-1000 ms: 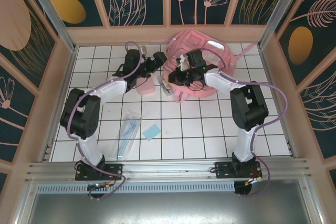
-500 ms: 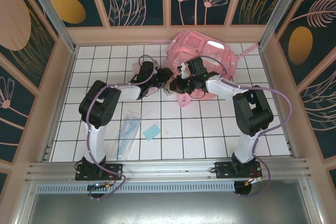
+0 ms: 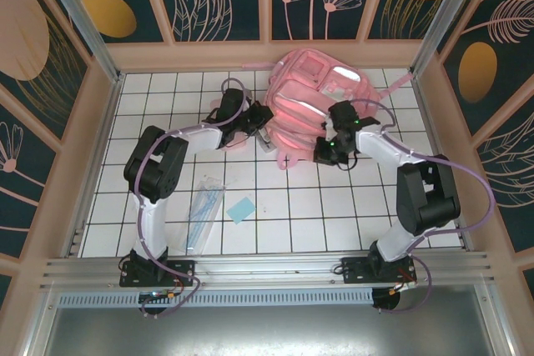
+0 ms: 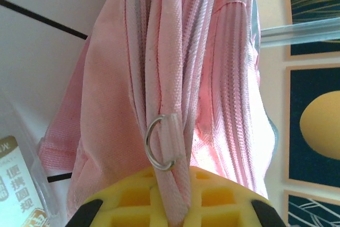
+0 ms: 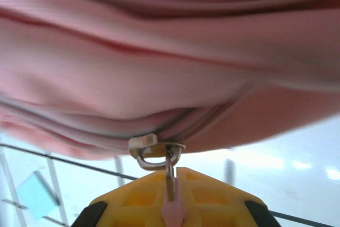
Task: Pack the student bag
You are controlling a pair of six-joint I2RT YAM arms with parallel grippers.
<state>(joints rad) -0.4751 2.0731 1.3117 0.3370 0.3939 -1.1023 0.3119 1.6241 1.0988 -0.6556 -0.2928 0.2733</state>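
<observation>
I'm pinching the zipper pull [image 5: 169, 176] of the student bag [image 3: 313, 93] in the right gripper [image 3: 327, 149], with the left gripper [image 3: 260, 118] clamping a strap [image 4: 166, 131]. Guessing I'm unzipping, so next wants a steady pull along the track.

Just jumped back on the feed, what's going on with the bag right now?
Both arms are on the student bag at the far side of the tiled table. The left gripper pinches a pink strap with a metal ring at the bag's left edge. The right gripper is shut on the zipper pull at its near edge; how far the zip is open is unclear. A blue card and a clear packet lie unpacked.
</observation>
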